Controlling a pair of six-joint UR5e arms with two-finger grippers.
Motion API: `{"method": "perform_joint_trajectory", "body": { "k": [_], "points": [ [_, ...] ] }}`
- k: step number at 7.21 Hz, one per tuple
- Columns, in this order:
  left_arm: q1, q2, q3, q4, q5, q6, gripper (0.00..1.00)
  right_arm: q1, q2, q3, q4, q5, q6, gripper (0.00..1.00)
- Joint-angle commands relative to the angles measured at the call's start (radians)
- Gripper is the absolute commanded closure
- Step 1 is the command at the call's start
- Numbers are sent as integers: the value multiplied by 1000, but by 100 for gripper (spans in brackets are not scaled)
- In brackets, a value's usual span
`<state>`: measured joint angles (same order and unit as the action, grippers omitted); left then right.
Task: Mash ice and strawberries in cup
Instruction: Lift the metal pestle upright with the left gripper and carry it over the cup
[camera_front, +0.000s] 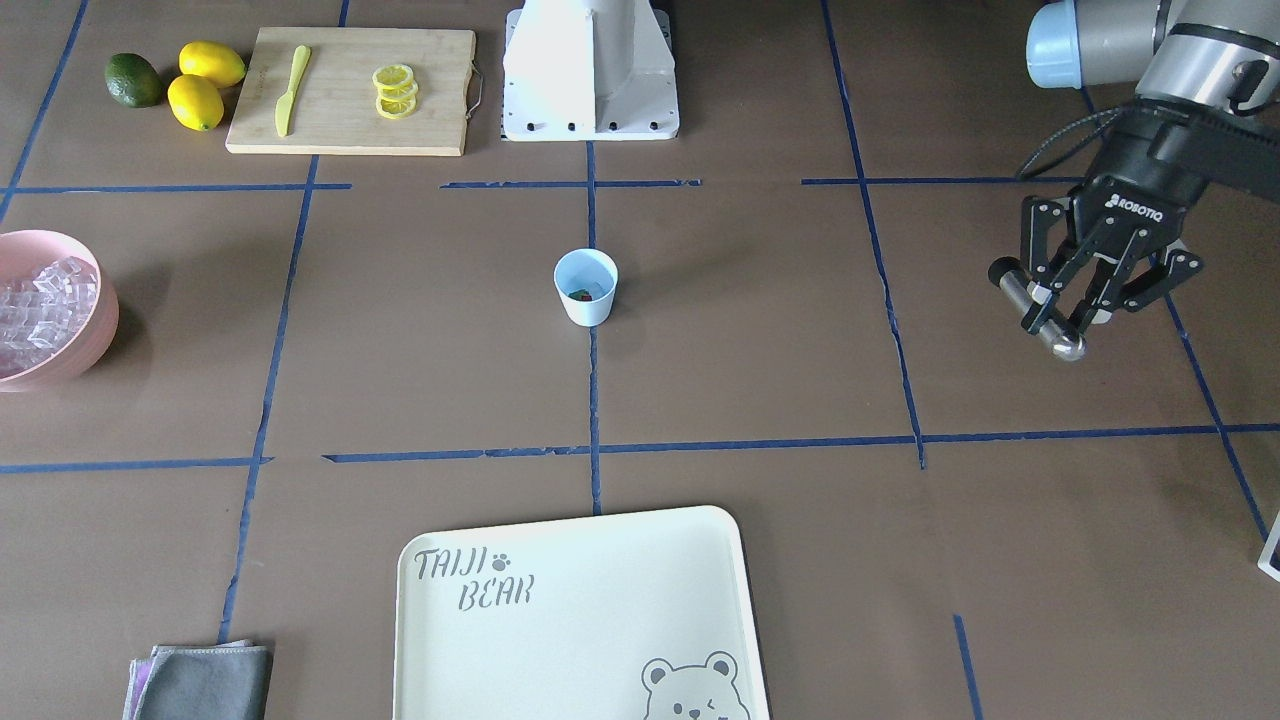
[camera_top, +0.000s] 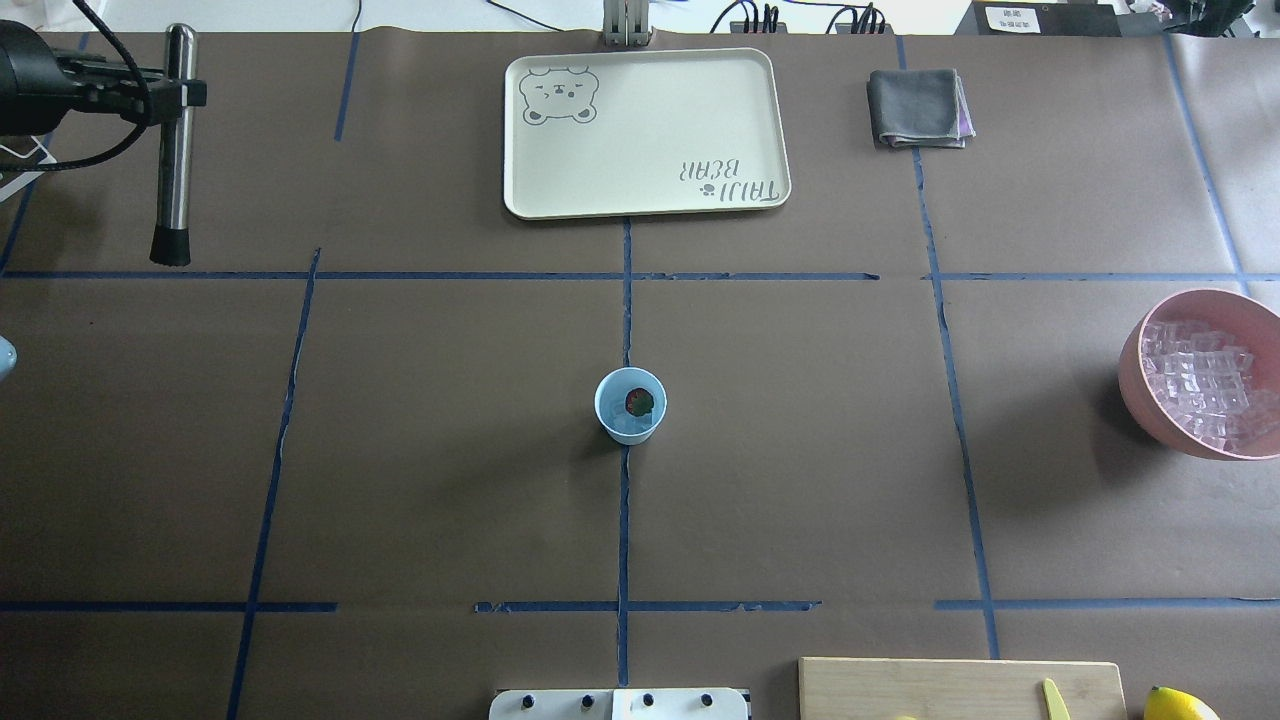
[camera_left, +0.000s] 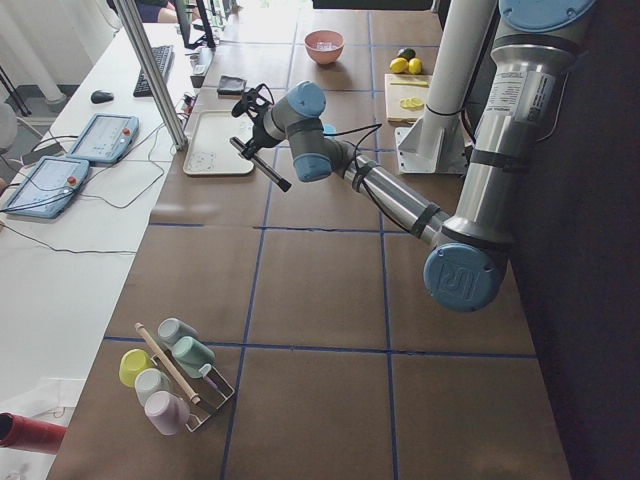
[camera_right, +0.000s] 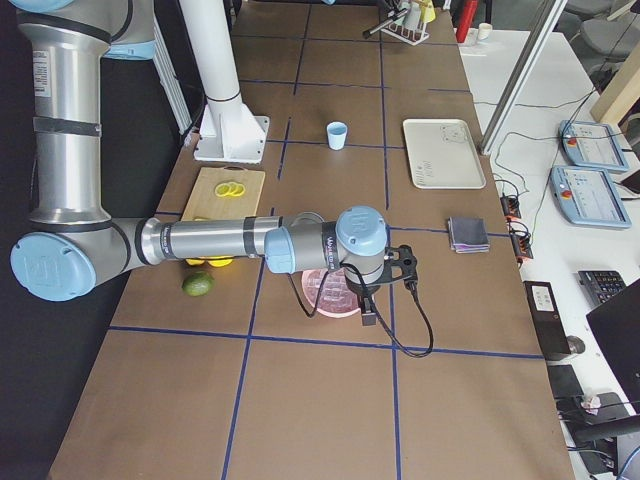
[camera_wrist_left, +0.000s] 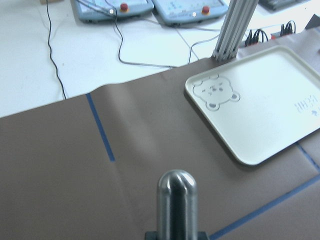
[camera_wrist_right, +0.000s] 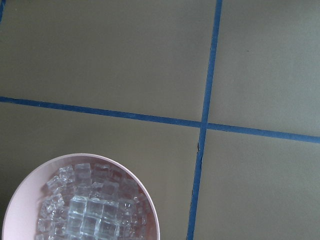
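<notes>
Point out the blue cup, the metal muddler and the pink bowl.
cup (camera_front: 587, 308): front-facing view, on its outer wall.
muddler (camera_top: 177, 150): overhead view, on its steel shaft.
pink bowl (camera_top: 1130, 380): overhead view, on its left outer wall.

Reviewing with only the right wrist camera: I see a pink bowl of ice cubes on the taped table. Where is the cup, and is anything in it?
Observer: The cup stands in the middle of the table, with a red berry inside.
Operator: Is a tool in play?
Observer: Yes, the left gripper is shut on a metal rod with a black tip, held above the table on the robot's left.
Operator: What else is laid out?
Observer: A wooden board near the robot's base carries lemon slices and a yellow knife.
</notes>
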<state>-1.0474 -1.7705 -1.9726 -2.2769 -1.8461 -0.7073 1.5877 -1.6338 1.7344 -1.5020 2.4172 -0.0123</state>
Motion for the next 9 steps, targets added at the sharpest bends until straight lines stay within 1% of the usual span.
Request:
{"method": "perform_joint_trajectory", "body": {
  "k": [1,3,4,5,6,7,8,9],
  "points": [
    [59,8,-101,-71,204,-125,100,0,0,1,-3,3,0,1],
    [217,8,-108,-240,447,-133,100,-2,3,-1,-4,3,0,1],
    [365,-1,-103,-322,641,-117,100,0,3,-2,-4,0,0,1],
    [503,-53,-103,-329,838,-16,100,-2,3,-2,-4,-6,0,1],
    [635,-87,-97,-334,999,108,100,-2,5,-4,-3,-7,-2,1],
    [695,-92,-92,-336,1072,173,100,-2,5,-7,-3,-7,-2,1],
    [722,-118,-74,-336,1084,178,100,-3,5,-6,-3,-7,-2,1],
    [762,-194,7,-354,1128,170,100,-2,5,-7,-3,-7,-2,1]
  ]
}}
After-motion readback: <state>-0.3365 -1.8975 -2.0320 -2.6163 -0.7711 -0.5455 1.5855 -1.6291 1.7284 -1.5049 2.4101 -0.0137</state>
